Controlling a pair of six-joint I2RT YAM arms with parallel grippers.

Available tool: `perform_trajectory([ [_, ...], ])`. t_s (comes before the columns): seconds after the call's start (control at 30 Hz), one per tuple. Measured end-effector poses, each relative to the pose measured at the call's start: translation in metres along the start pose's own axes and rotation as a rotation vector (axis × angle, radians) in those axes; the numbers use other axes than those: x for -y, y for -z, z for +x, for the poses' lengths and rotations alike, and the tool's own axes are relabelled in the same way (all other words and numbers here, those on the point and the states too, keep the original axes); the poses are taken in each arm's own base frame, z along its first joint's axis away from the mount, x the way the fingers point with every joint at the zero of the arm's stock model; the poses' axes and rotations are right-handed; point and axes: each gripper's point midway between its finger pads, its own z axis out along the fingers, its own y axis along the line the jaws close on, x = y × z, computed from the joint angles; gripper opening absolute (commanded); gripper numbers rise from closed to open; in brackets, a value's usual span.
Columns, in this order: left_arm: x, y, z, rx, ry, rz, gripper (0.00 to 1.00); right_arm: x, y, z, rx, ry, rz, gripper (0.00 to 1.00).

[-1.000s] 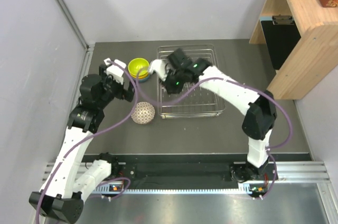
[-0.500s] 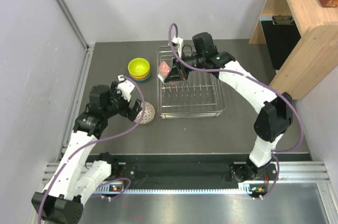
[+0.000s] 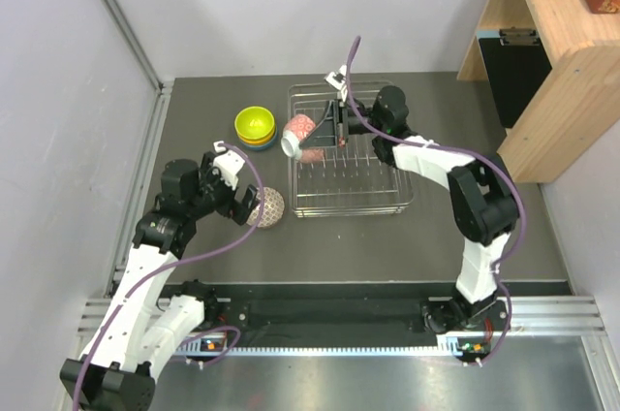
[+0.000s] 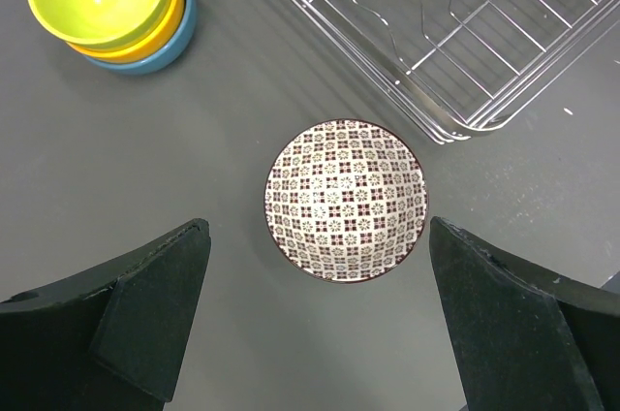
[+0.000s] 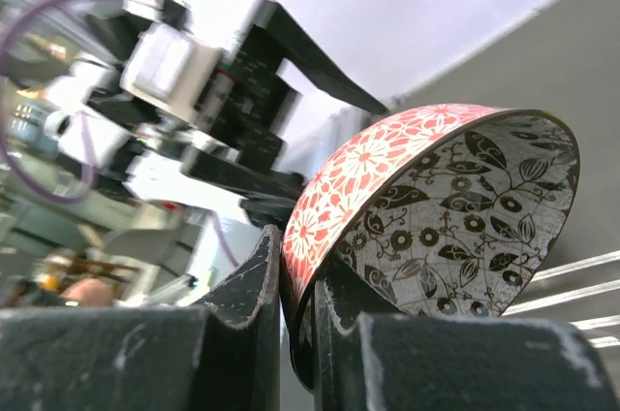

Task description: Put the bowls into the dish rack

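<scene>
Red-patterned bowl [image 5: 426,207] was pinched by its rim in right gripper [image 5: 295,280], tilted over upper-left corner of dish rack [image 3: 373,200] (thin grip: could slip, snag wires). Left gripper [image 4: 318,237] hung wide open, empty, over brown-patterned bowl [image 4: 346,200].

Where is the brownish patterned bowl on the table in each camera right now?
Top external: the brownish patterned bowl sits on the table, just left of the dish rack, near its near-left corner.
Left wrist: centre of frame, with the rack at upper right.
Right wrist: not in view.
Shared landmark: the dish rack's corner beside the bowl.
</scene>
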Motion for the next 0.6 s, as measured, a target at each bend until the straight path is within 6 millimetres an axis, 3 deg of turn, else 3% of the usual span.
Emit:
perform_trajectory([
  [0.27, 0.003, -0.001, 0.000, 0.003, -0.005, 0.018, 0.99, 0.007, 0.004, 0.006, 0.021, -0.160, -0.092, 0.00],
  [0.6, 0.005, -0.001, 0.000, 0.007, -0.009, 0.031, 0.99, 0.025, 0.009, 0.015, 0.050, -0.140, -0.054, 0.00],
])
